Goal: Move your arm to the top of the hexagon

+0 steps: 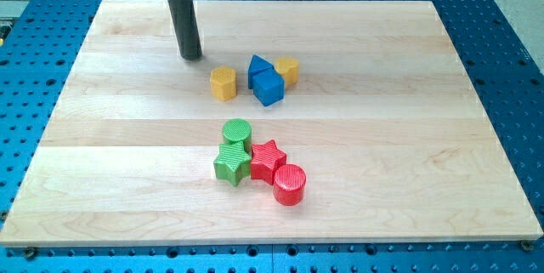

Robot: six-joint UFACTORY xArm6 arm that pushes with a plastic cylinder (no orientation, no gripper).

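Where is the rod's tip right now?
My tip rests in the view's upper left, up-left of the yellow hexagon, apart from it.

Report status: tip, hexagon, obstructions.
My tip on board, up-left of the yellow hexagon, apart from it. Blue blocks to hexagon's right. Nothing between tip and hexagon.

The bench (127, 137) is pale blond wood with faint lengthwise grain, lying on a bright blue perforated base (510, 43). My tip (191, 56) ends a matt black rod. The yellow hexagon (223, 83) and a second, smaller yellow block (287, 70) look golden. The blue cube (269, 88) and the blue block behind it (258, 67), perhaps a triangle, are deep blue. The green cylinder (236, 130) and green star (231, 163) are leaf green; the red star (267, 159) and red cylinder (289, 184) are scarlet with ribbed tops.
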